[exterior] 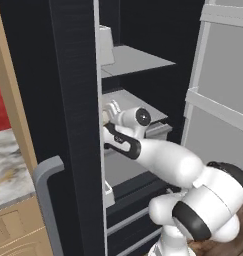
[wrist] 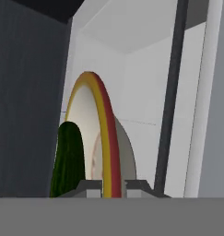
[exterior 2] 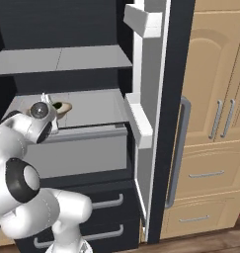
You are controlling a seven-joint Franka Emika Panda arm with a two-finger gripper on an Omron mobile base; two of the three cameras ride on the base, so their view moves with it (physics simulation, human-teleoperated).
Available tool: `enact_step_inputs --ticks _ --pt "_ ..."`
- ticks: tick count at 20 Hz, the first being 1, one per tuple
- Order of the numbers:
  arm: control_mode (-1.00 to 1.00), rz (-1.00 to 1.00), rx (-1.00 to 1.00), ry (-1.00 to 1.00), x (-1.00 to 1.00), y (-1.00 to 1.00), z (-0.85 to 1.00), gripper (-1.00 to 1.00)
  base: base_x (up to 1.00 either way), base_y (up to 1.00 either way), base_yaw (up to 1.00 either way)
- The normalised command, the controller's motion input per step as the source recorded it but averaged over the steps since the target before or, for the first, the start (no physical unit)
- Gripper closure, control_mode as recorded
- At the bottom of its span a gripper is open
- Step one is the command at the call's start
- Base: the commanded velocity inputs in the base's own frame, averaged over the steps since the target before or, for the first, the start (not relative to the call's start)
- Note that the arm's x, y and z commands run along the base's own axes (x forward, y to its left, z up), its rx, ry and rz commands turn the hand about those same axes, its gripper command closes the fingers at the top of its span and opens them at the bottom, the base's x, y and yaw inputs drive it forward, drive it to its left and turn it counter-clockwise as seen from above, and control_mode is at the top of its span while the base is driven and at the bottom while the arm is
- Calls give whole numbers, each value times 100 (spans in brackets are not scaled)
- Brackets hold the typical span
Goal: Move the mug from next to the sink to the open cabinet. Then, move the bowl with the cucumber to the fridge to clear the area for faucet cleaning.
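Hand: the hand (wrist: pixel 106 186) is seen clamped on the rim of the bowl (wrist: pixel 104 138), one dark fingertip (wrist: pixel 88 186) on each side of the rim, the two drawn close together around it.
Bowl: it is held inside the fridge (exterior: pixel 73 100), over the grey middle shelf (exterior 2: pixel 92 106); in the hand view it is seen edge-on, with its tan-golden rim and off-white inside turned to the left of that view. In the right base view part of its rim is seen just beyond the wrist (exterior 2: pixel 40 111), above the shelf. Whether it touches the shelf cannot be told.
Cucumber: the dark green cucumber (wrist: pixel 67 159) is seen lying against the off-white inside of the bowl, close to the held rim.
Fridge: the door (exterior 2: pixel 151 118) is seen standing open, its pale grey lining and door shelves facing the arm; a grey upper shelf (exterior 2: pixel 62 59) is seen above the bowl.
Surroundings: panelled tan cabinets (exterior 2: pixel 215 113) are seen right of the fridge door; a marbled tabletop (exterior: pixel 8 165) is seen to the left.
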Motion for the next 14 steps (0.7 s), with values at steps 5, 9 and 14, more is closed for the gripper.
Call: enact_step_inputs --ticks 5,9,14 --pt "-100 -3 0 5 68 0 0 100 0 0 0" --pt "-100 -4 0 7 74 0 0 100 0 0 0" --pt "-100 -2 -1 6 47 0 -23 100 0 0 0"
